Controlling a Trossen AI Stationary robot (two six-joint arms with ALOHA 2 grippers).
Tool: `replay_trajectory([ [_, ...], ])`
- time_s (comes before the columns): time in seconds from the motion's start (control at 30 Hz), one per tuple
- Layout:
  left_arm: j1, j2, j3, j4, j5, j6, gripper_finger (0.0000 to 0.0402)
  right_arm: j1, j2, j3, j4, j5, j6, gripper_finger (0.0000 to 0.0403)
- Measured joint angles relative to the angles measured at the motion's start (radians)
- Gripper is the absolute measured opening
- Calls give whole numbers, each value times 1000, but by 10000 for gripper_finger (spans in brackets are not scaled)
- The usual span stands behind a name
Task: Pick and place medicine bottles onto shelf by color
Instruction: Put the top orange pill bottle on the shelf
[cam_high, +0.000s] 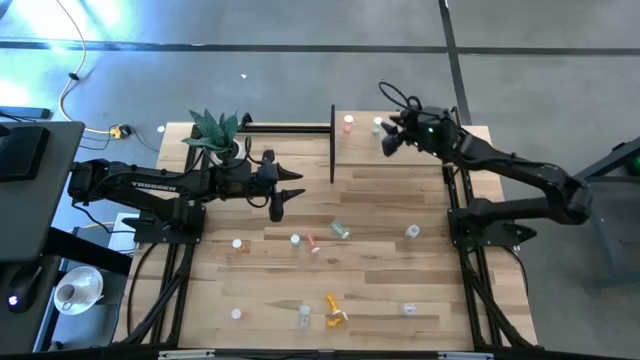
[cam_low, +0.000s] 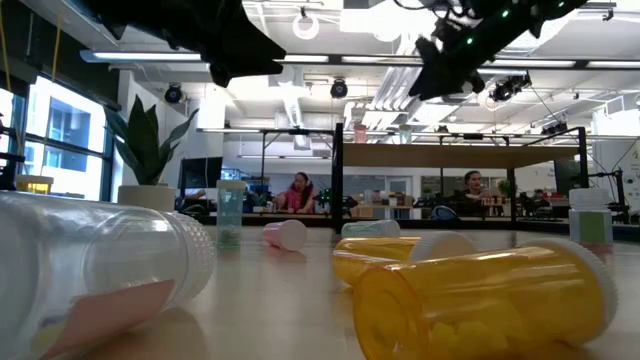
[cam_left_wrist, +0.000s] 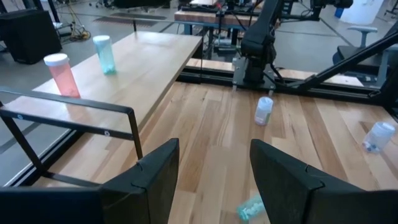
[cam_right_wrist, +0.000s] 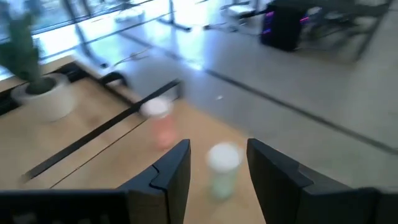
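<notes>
green white-capped medicine bottle (cam_right_wrist: 222, 167) standing beside pink bottle (cam_right_wrist: 160, 124) on light-wood shelf (cam_high: 420, 160), sorted by colour; right gripper (cam_right_wrist: 217, 163) w/ jaws apart, moving away from it; left gripper (cam_left_wrist: 211, 174) idling open, empty.

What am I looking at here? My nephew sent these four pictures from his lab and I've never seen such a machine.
Two dark robot arms work at a wooden table. One picture looks straight down, one sits at tabletop height, and two come from cameras on the arms' wrists. Small medicine bottles lie scattered on the table, such as an orange bottle near the front. A raised shelf at the back carries a pink bottle and a green bottle. The right gripper is over the shelf, fingers open, clear of the green bottle. The left gripper hangs open and empty beside a potted plant.
</notes>
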Motion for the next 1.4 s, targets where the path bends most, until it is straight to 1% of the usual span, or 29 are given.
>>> replay_trajectory([
  [0.13, 0, 0, 0, -3, 0, 0, 188, 65, -70, 0, -135, -109, 6, 149],
  [0.27, 0, 0, 0, -10, 9, 0, 188, 167, -107, 0, -267, -227, 36, 149],
  [0.37, 0, 0, 0, -30, 12, -1, 188, 269, -117, -25, -295, -258, 62, 149],
  [0.5, -8, 0, 0, -62, 13, -22, 188, 404, -118, -101, -238, -238, 88, 149],
  [0.67, -48, 0, 0, -103, 13, -25, 188, 542, -118, -199, -58, -170, 133, 149],
  [0.8, -97, 0, 0, -135, 13, 9, 188, 635, -118, -237, 73, -118, 134, 149],
  [0.9, -133, -7, 12, -183, 13, -6, 188, 693, -118, -243, 123, -86, 131, 149],
  [1.03, -183, -15, 47, -301, 1, -125, 188, 743, -118, -242, 141, -62, 107, 149],
  [1.17, -241, -13, 70, -377, -5, -325, 188, 761, -118, -237, 146, -47, 107, 149],
  [1.23, -275, -14, 77, -422, 7, -406, 188, 762, -118, -237, 146, -43, 107, 149],
  [1.3, -316, -12, 82, -452, 19, -454, 188, 761, -118, -237, 146, -39, 106, 149],
  [1.4, -381, -13, 98, -449, 21, -491, 188, 761, -118, -237, 146, -39, 106, 149],
])
